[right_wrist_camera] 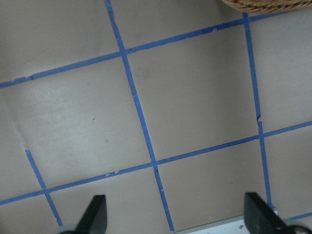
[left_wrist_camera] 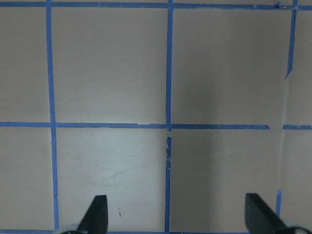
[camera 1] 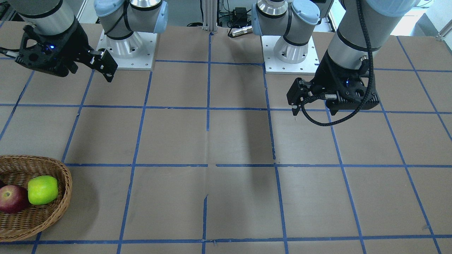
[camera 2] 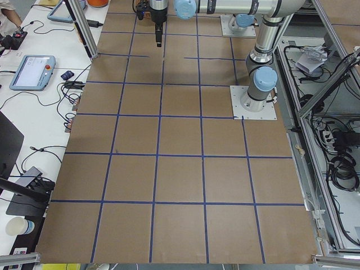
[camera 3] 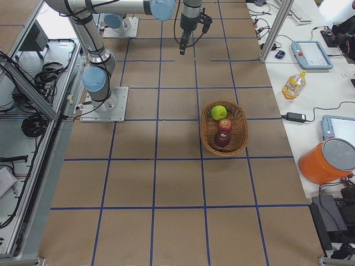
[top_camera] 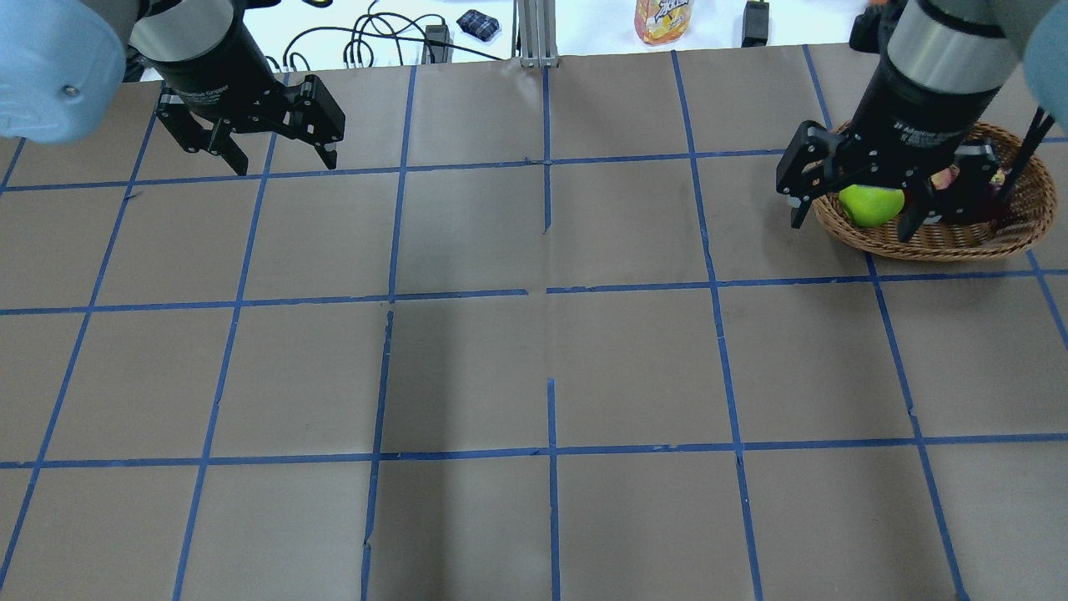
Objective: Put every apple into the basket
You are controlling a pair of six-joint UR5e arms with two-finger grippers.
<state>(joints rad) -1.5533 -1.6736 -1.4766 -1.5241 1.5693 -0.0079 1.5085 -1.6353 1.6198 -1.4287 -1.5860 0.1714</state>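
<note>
I see the green apple (camera 3: 218, 112), red apple (camera 3: 224, 124) and maroon apple (camera 3: 222, 138) in the basket (camera 3: 244, 133). Left tool (top_camera: 284, 160) and right tool (right_wrist_camera: 176, 214) both gape wide, gripping nothing.

Bare brown table (camera 1: 240, 141) stretches wide between the left gripper (top_camera: 286, 163) and right gripper (top_camera: 850, 228), both hanging high, jaws apart. In the basket (camera 3: 242, 130), three apples (camera 3: 224, 125) line the middle, leaving strips along both side walls.

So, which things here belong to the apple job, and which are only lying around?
Job: basket; green apple, red apple and maroon apple, all inside it.
Lying about: bottle, orange tub, paper cup.
</note>
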